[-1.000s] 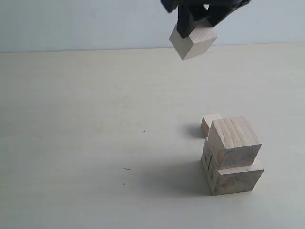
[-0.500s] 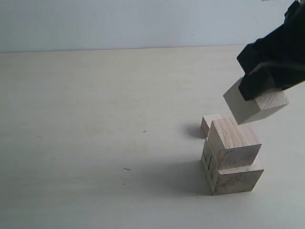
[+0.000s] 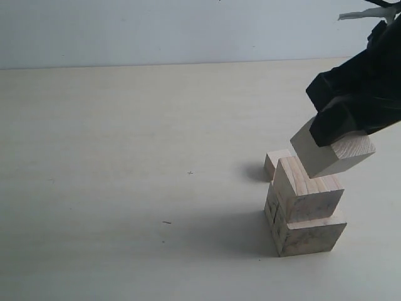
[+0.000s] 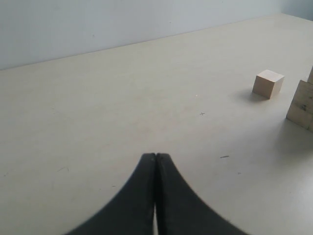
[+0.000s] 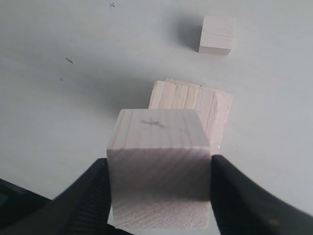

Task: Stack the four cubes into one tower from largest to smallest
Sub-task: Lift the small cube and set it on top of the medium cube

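Four pale wooden cubes: the striped cube (image 3: 310, 188) sits on the cracked largest cube (image 3: 311, 233), and the smallest cube (image 3: 276, 161) lies just beside them. The black right gripper (image 3: 341, 128) pinches the third cube (image 3: 332, 155), tilted over them. The left gripper (image 4: 155, 161) is pressed together.

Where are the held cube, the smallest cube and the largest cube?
held cube (image 3: 326, 158), exterior view, front face.
smallest cube (image 5: 218, 30), right wrist view, top face.
largest cube (image 3: 311, 238), exterior view, front face.
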### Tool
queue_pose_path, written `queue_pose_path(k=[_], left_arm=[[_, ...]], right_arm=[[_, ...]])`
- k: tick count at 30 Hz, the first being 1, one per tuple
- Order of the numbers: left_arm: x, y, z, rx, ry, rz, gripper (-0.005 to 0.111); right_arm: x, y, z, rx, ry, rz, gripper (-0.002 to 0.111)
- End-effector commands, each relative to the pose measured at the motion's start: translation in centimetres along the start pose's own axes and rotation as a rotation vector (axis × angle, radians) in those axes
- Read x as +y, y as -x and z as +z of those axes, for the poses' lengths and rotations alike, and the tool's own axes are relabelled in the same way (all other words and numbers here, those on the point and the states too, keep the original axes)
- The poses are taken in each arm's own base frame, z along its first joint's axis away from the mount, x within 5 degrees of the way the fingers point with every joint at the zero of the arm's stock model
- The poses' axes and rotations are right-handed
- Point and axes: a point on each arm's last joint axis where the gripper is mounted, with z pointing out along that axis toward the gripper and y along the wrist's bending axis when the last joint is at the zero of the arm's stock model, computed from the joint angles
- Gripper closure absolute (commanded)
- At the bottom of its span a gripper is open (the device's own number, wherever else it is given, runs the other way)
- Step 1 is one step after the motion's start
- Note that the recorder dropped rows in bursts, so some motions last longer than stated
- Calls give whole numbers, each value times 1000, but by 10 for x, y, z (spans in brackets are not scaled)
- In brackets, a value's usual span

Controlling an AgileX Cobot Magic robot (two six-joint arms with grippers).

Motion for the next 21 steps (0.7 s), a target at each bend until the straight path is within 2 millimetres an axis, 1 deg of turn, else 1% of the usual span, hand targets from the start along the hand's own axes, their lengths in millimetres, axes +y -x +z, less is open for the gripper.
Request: queue_pose_path(k=[1,8,14,21], left_arm=[[0,0,0,-9,8,2,107],[0,0,0,-9,8,2,107],[0,0,0,-9,8,2,107],[0,0,0,-9,8,2,107]], right_arm=[[-4,5,8,15,-33,-1,94],[-6,10,21,58,-59,12,94],[-6,13,28,81,-63,13,94],[-6,14,30,86,-64,16,94]])
